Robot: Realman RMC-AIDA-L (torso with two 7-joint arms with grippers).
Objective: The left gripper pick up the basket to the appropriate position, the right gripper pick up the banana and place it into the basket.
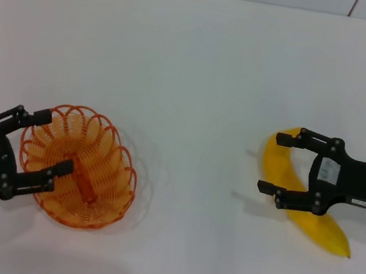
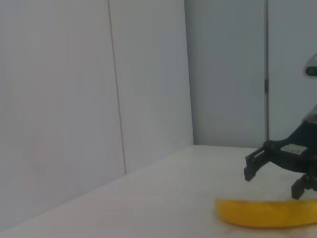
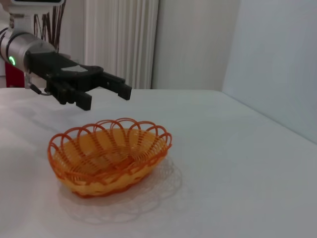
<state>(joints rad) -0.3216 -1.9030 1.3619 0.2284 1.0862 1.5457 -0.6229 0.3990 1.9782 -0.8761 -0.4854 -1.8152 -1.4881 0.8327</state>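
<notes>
Left claw point(image 1: 45, 148), fingers spread wide, hangs over the left side of the basket point(image 1: 80, 167); one finger above the far-left rim, the other above the basket's floor. From the right wrist view the left claw point(image 3: 101, 89) is clearly above the basket point(image 3: 109, 155) and apart from it, nothing between its fingers. Basket sits on the white tabletop point(image 1: 201, 76), front left, upright, casting a faint looped shadow.

Right claw point(image 1: 281, 164), also spread wide, straddles the middle of the banana point(image 1: 287, 182): one finger by the far end near the stem tip, the other across the body nearer the front. Banana lies flat on the tabletop, right side, well apart from the basket, curving toward the front right. In the left wrist view the right claw point(image 2: 275, 168) shows just above the banana point(image 2: 265, 213); whether the fingers touch it, cannot tell.
</notes>
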